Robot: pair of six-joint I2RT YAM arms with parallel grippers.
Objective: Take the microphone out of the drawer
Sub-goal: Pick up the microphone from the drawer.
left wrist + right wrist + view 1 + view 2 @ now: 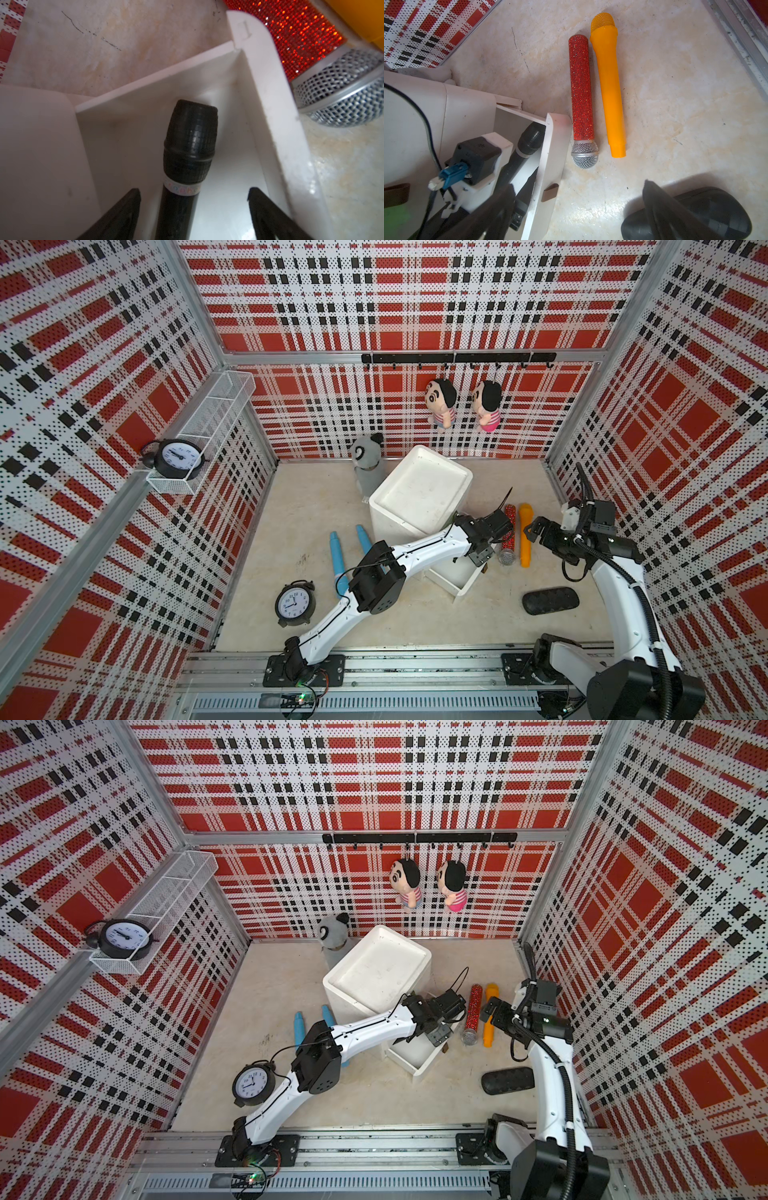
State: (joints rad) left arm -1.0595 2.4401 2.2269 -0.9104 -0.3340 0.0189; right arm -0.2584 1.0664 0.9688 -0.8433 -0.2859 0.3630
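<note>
Black microphone (189, 145) lies inside the open drawer (268, 108), along its front panel. Left gripper (193, 190) is released, one finger on each side of the handle, neither touching. Advised: centre on the handle, close firmly, lift clear of the drawer walls.

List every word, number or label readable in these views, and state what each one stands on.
"opho": coloured letters, part of a longer word with the rest hidden, on the white band of the black microphone in the drawer.
"12", "11", "10", "9": dial of the alarm clock on the floor; its other numerals are blurred.
Shelf clock: numerals too small to read.
No other text is legible.
</note>
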